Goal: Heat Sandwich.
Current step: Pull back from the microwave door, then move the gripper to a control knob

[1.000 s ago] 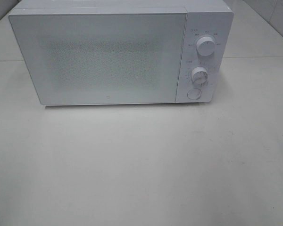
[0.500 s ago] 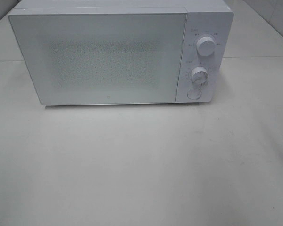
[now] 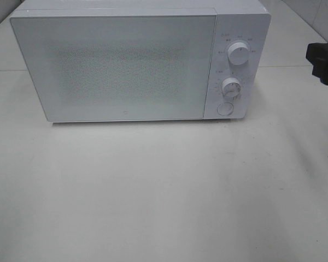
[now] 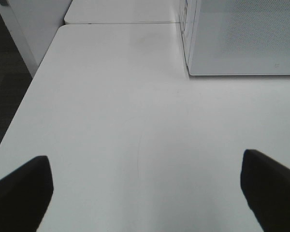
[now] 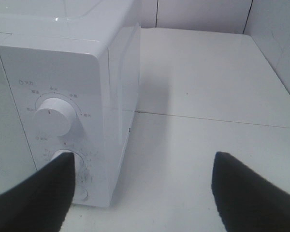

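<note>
A white microwave (image 3: 126, 65) stands at the back of the table with its door shut; nothing shows through the door. The sandwich is out of view in every frame. The microwave has two dials (image 3: 238, 54) and a round button (image 3: 224, 108) on its right panel. My right gripper (image 3: 323, 61) shows as a dark shape at the right edge, level with the panel; in the right wrist view (image 5: 145, 193) it is open and empty beside the dials (image 5: 53, 116). My left gripper (image 4: 145, 193) is open and empty over bare table left of the microwave (image 4: 241, 38).
The white table (image 3: 164, 191) spreads in front of the microwave. In the left wrist view the table's left edge (image 4: 19, 116) drops to a dark floor. A tiled wall (image 5: 275, 43) stands to the right of the microwave.
My right gripper has come into the exterior view at the right edge, moving towards the microwave's control panel. The microwave has not moved.
</note>
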